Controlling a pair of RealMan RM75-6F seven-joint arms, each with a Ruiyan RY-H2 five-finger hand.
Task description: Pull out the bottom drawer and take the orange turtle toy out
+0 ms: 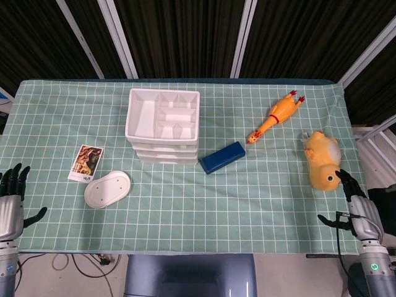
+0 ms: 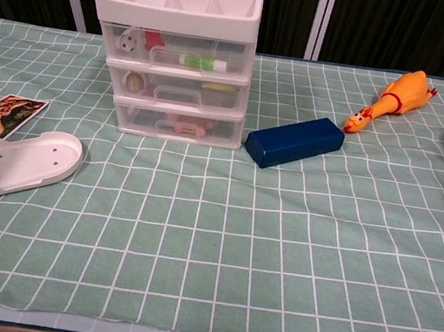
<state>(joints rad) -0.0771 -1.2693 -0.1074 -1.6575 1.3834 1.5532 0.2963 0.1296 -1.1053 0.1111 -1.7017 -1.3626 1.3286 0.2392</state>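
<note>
Both hands, left [image 1: 10,207] and right [image 1: 361,213], rest at the bench [image 1: 247,204] edge, fingers spread, holding nothing; drawer unit [image 2: 179,54] with bottom drawer [image 2: 177,122] closed.

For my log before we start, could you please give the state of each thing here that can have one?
bottom drawer: closed
middle drawer: closed
top drawer: closed
left hand: open, holding nothing
right hand: open, holding nothing
rubber chicken: lying flat
</note>
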